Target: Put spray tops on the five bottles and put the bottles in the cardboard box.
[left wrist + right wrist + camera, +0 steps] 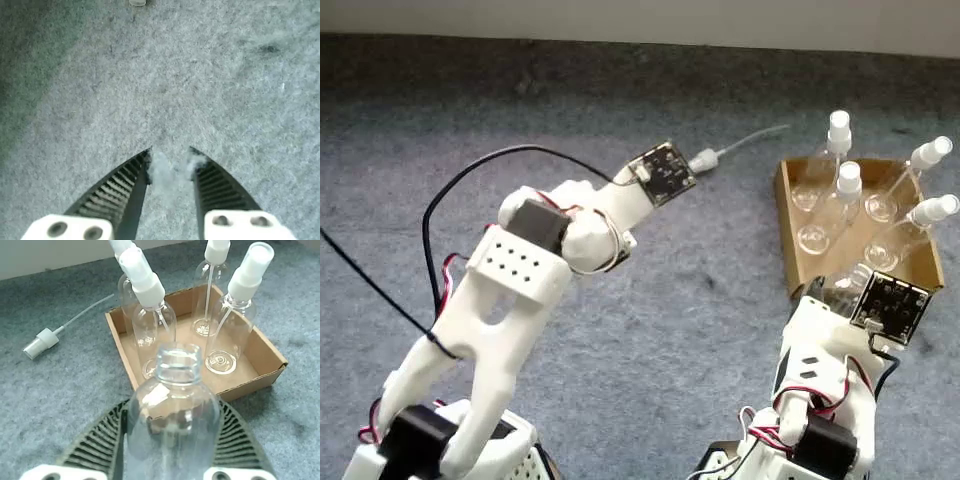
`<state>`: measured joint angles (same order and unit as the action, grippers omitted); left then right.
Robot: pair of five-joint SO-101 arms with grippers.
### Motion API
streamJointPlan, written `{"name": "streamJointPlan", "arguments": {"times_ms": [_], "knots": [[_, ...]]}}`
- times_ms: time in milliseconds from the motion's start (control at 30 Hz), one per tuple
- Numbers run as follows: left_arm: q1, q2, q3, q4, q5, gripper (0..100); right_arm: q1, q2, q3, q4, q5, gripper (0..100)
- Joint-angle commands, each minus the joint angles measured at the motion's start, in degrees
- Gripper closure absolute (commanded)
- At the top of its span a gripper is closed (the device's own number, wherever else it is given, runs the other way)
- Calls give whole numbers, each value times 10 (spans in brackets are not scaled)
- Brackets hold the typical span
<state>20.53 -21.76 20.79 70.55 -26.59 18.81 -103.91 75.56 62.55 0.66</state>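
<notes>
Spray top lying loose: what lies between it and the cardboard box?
Bare grey carpet; the right wrist view shows the spray top apart from the cardboard box.

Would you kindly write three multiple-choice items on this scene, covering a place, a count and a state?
1. Where is the loose spray top? A in the cardboard box; B on the grey carpet; C on a bottle.
2. How many capped bottles stand in the box? A two; B five; C four.
3. The bottle in the right gripper is: A uncapped; B capped; C lying flat.
Answers: 1 B, it lies beside the box; 2 C, four white tops show; 3 A, its neck is open.
</notes>
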Motion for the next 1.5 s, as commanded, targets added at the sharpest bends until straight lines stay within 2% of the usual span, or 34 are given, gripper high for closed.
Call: {"name": "streamJointPlan", "arguments": {"times_ms": [0,200,500,833,1100,1200,1467], "knots": [[12,100,-149,32,-4,849,3,5,-3,-2,-3,875],[15,230,-290,36,-4,848,3,5,29,-27,-4,875],[53,423,-445,33,-4,845,3,5,63,-44,-2,875],[57,616,-640,-46,-4,850,3,5,63,-44,-2,875],[50,764,-782,-146,-4,850,1,5,63,-44,-2,875],[48,815,-836,-171,-4,850,-25,5,63,-44,-2,875],[22,941,-984,-179,-4,845,-41,5,63,-44,-2,875]]}}
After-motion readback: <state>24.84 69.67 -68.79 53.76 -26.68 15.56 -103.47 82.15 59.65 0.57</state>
